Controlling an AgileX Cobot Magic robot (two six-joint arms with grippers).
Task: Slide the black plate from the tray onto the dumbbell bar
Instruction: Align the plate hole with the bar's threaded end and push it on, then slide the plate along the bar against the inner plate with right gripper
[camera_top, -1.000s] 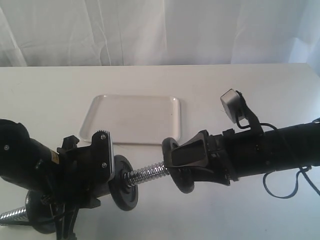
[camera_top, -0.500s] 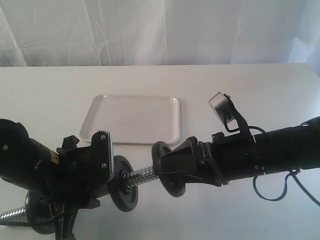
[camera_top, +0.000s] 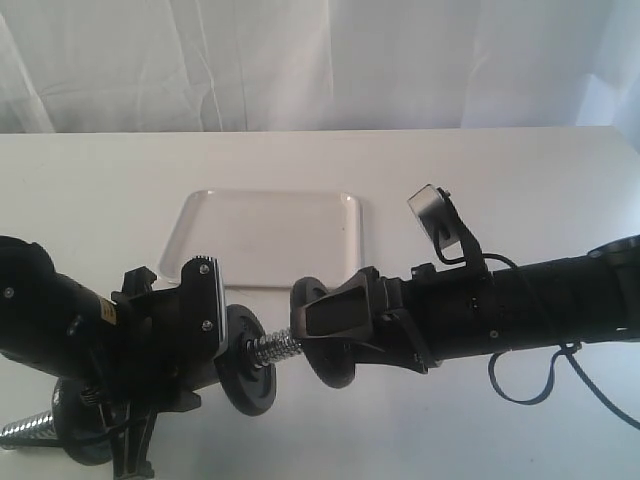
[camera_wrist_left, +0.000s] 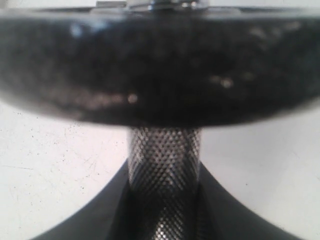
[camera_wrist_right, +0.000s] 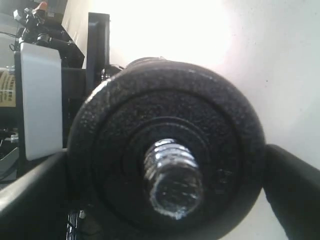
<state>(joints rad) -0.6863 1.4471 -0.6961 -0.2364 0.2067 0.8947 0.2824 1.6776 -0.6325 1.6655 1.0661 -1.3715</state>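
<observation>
My left gripper (camera_top: 203, 345) (camera_wrist_left: 165, 212) is shut on the knurled middle of the dumbbell bar (camera_top: 273, 349) (camera_wrist_left: 165, 160), holding it off the table at the lower left. One black disc (camera_top: 248, 378) (camera_wrist_left: 160, 65) sits on the bar just past those fingers. My right gripper (camera_top: 325, 325) (camera_wrist_right: 167, 195) is shut on the rim of the black plate (camera_top: 333, 373) (camera_wrist_right: 165, 125). The bar's threaded end (camera_wrist_right: 172, 175) pokes through the plate's centre hole. A short stretch of thread shows between plate and disc. The white tray (camera_top: 260, 235) lies behind with nothing in it.
Another black disc (camera_top: 78, 435) sits on the bar's far end (camera_top: 22, 431) at the lower left corner. The right arm's cable (camera_top: 545, 385) loops over the white table (camera_top: 500, 200). A white curtain hangs behind the table.
My right gripper has carried the black plate leftward along the bar, towards the disc by the left gripper. Less thread shows between them. The left arm has stayed put.
</observation>
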